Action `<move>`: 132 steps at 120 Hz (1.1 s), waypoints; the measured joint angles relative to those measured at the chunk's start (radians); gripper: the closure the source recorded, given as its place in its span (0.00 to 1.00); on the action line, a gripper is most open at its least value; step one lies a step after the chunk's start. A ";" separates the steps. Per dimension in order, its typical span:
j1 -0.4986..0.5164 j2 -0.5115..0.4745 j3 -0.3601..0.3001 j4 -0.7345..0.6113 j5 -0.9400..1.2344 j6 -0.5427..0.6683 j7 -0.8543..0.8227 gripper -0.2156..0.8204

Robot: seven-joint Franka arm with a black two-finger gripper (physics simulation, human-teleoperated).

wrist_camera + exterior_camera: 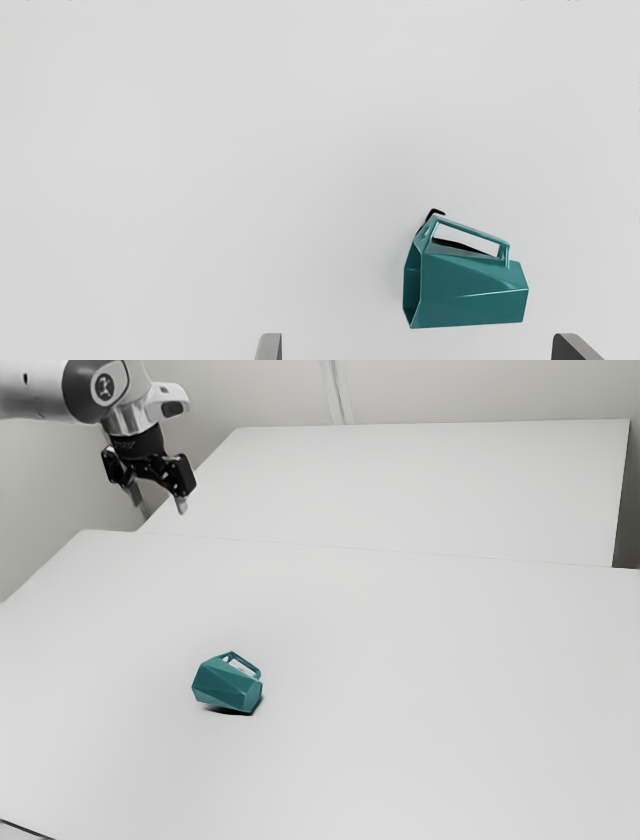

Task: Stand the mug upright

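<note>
My gripper (158, 503) hangs above the far part of the table at the exterior view's upper left, well away from the mug. A teal faceted mug (229, 685) lies on its side on the white table, its handle raised toward the back. In the wrist view the mug (472, 290) shows its open mouth at one end, its flat base at the other and the handle along one side. The two fingertips of the gripper (417, 346) stand wide apart, open, with nothing held between them.
The white table (420, 690) stretches around the mug on all sides. Behind it in the exterior view is another white surface (430, 485), with pale walls beyond. A dark line runs at the exterior view's lower left corner.
</note>
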 joint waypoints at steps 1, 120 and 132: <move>-0.001 0.000 0.001 0.000 0.000 0.000 0.000 0.22; 0.002 -0.173 0.268 -0.658 -0.606 0.463 0.125 0.23; -0.008 -0.174 0.315 -0.675 -0.663 0.429 0.179 0.23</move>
